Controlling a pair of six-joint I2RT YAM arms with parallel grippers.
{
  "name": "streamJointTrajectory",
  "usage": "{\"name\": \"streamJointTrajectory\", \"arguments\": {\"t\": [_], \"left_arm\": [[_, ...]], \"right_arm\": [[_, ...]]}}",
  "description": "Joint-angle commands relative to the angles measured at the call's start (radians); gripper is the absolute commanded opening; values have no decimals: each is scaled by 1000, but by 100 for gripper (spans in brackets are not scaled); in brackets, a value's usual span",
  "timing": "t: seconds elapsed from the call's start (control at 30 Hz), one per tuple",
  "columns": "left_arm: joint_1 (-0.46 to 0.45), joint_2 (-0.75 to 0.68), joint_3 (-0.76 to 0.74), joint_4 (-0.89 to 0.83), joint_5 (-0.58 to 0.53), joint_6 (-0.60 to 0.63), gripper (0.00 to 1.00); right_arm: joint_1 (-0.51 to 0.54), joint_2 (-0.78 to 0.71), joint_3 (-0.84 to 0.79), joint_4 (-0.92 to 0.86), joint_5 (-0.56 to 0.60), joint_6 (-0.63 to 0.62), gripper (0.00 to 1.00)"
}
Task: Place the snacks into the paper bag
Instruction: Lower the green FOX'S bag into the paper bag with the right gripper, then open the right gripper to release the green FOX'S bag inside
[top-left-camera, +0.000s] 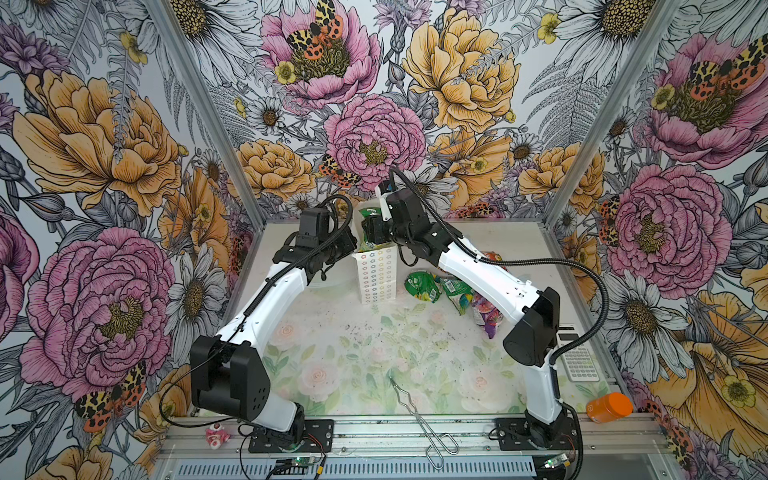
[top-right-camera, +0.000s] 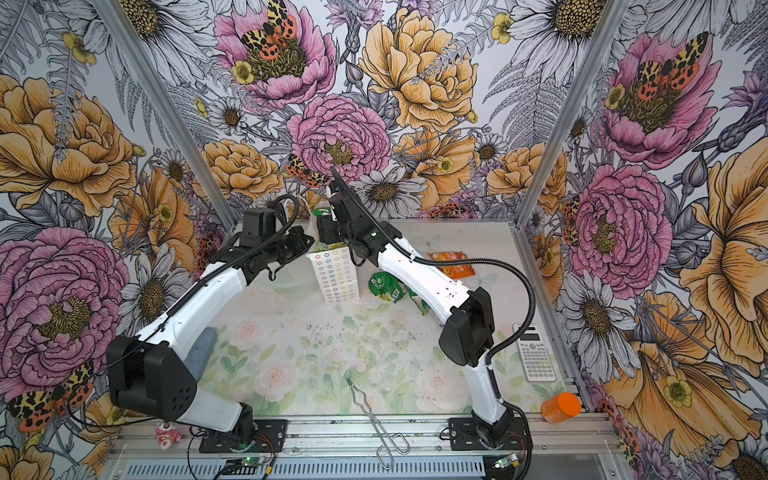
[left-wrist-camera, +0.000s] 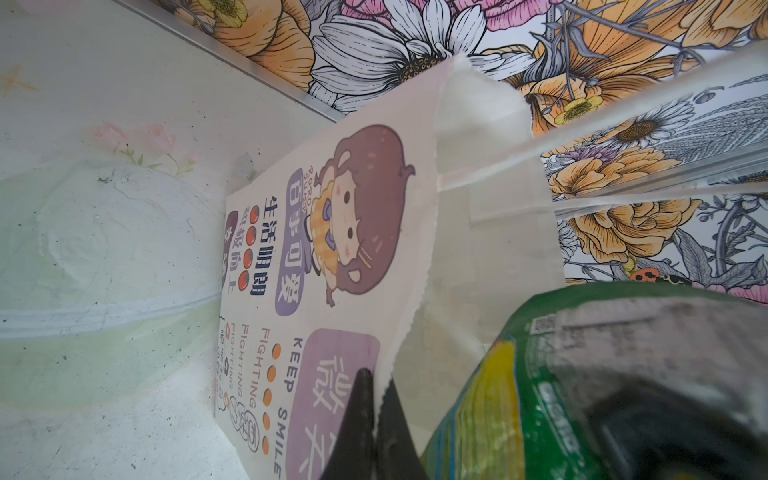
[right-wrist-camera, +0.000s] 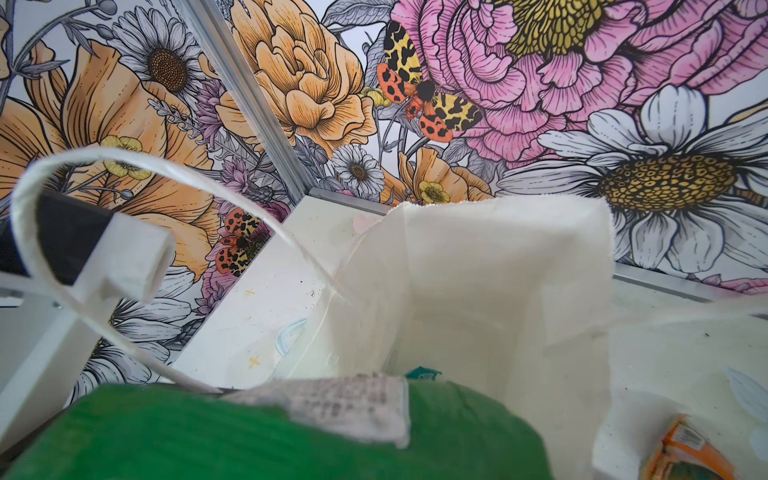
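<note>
Paper bag (top-left-camera: 376, 278) rim clamped by left gripper (left-wrist-camera: 378, 388); green packet (right-wrist-camera: 249, 436) to be released squarely above bag mouth; right gripper (top-left-camera: 371, 233) jaws: cannot tell.

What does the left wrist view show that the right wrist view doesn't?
Only left wrist: the paper bag from outside, its printed face with the cartoon girl, and the left gripper, jaws pinched on the bag's serrated rim.
Only right wrist: an orange packet lying outside the bag.
Both: the bag, its open inside, a white cord handle, and the green packet at its mouth.
</note>
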Motion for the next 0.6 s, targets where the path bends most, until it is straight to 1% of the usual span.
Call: {"name": "streamJointTrajectory", "arguments": {"t": [0.0,0.3,0.33,0.37,0.47,0.57], "left_arm": [[9,-18,-12,37,22,-8,0],[14,-19,-21,39,25,-7,0],[17,-19,-21,38,25,-7,0],[18,-19,-22,39,26,-7,0],[19,-20,-24,38,25,-7,0],[22,-20,-25,38,25,-7,0]], "right_arm": [[7,-42,2,12,16,-16,67],[11,-55,-10,10,19,-23,72],[11,-56,-10,9,18,-24,74],[11,-57,-10,9,17,-27,79],[11,-62,-9,10,13,-32,87],[14,-66,-9,10,10,-35,88]]}}
